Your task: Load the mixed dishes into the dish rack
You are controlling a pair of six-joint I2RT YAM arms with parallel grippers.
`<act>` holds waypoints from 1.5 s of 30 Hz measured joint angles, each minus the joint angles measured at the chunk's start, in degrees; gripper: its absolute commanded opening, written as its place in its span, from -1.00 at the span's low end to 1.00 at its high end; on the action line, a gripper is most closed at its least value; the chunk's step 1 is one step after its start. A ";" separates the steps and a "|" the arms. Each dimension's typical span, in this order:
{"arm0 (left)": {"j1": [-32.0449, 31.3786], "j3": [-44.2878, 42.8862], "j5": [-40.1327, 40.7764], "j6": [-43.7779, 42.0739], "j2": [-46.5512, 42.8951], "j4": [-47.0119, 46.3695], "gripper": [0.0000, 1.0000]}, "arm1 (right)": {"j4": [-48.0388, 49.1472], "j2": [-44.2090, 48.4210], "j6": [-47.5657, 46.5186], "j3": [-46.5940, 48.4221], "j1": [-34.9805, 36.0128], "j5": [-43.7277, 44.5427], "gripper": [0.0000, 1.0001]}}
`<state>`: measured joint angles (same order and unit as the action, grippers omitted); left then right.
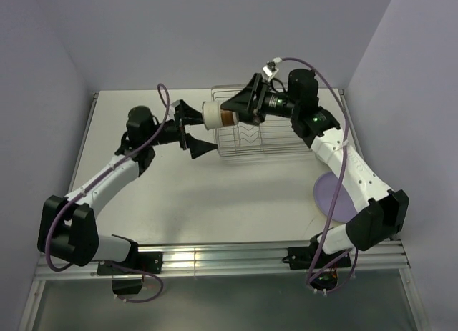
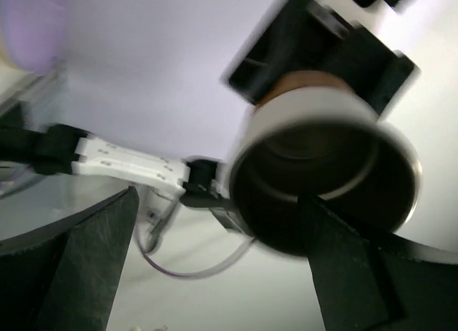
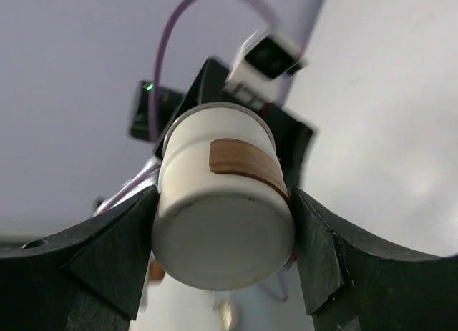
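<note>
My right gripper (image 1: 232, 111) is shut on the small white cup (image 1: 217, 116) with the brown band and holds it on its side in the air, over the left end of the silver wire dish rack (image 1: 247, 141). In the right wrist view the cup's base (image 3: 222, 231) sits between both fingers of the right gripper (image 3: 225, 252). My left gripper (image 1: 195, 129) is open just left of the cup's mouth. In the left wrist view the cup's dark opening (image 2: 322, 181) faces the open left gripper (image 2: 222, 274). The lavender plate (image 1: 333, 195) lies under the right arm. The other dishes are only partly in view.
The dish rack stands at the back middle of the white table (image 1: 215, 195), partly hidden by the right arm. Lavender walls close in on three sides. A metal rail (image 1: 215, 258) runs along the near edge between the arm bases.
</note>
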<state>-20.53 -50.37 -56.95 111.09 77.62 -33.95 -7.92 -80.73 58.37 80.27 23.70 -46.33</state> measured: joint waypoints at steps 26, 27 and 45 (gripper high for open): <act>10.93 -33.38 21.55 -53.62 11.93 89.13 0.85 | -47.47 -47.58 -35.34 49.27 -14.56 64.78 -1.00; 10.93 -33.51 21.62 -53.86 12.24 89.11 0.85 | -47.63 -48.46 -35.82 50.03 -14.73 65.46 -1.00; 10.93 -33.51 21.73 -54.42 13.29 89.22 0.84 | -44.24 -58.53 -41.62 60.83 -16.52 66.47 -0.80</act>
<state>-9.61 -83.88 -35.22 56.66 90.91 55.27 -52.16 -139.26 16.75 141.10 7.18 20.14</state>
